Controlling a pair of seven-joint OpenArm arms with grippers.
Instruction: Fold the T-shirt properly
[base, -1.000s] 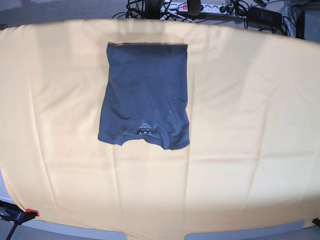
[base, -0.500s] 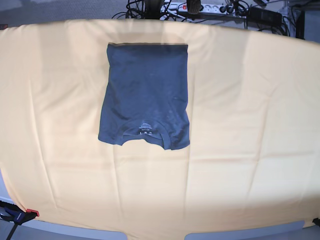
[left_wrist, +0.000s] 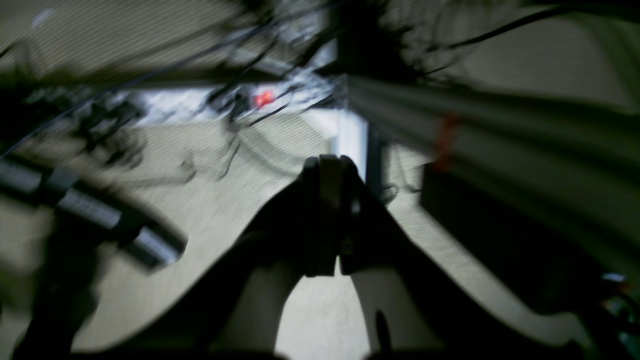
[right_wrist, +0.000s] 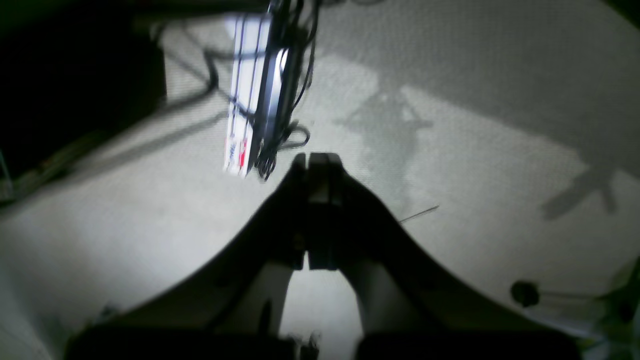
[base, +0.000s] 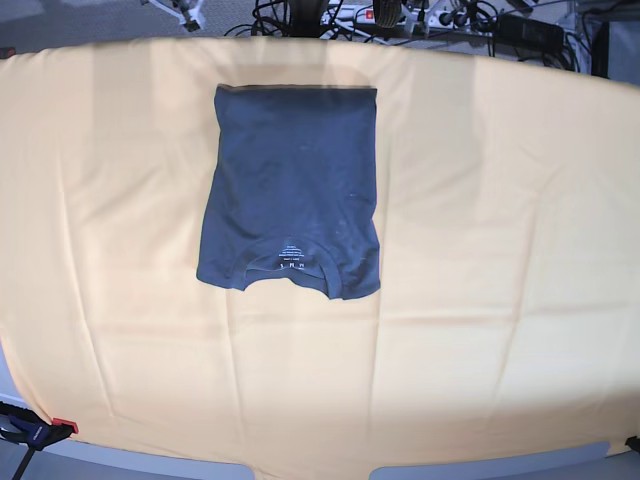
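The T-shirt (base: 290, 190) lies folded into a tidy rectangle on the yellow-clothed bench (base: 500, 250), left of centre toward the far edge, collar and white label facing near. Left gripper (left_wrist: 327, 172) has its jaws pressed together, empty, over blurred floor and cables. Right gripper (right_wrist: 315, 167) likewise closed, holding nothing.

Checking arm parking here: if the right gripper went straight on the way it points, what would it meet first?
Probably the bare grey floor. The shut right gripper aims at it, beside a cabled power strip; depth is unclear.
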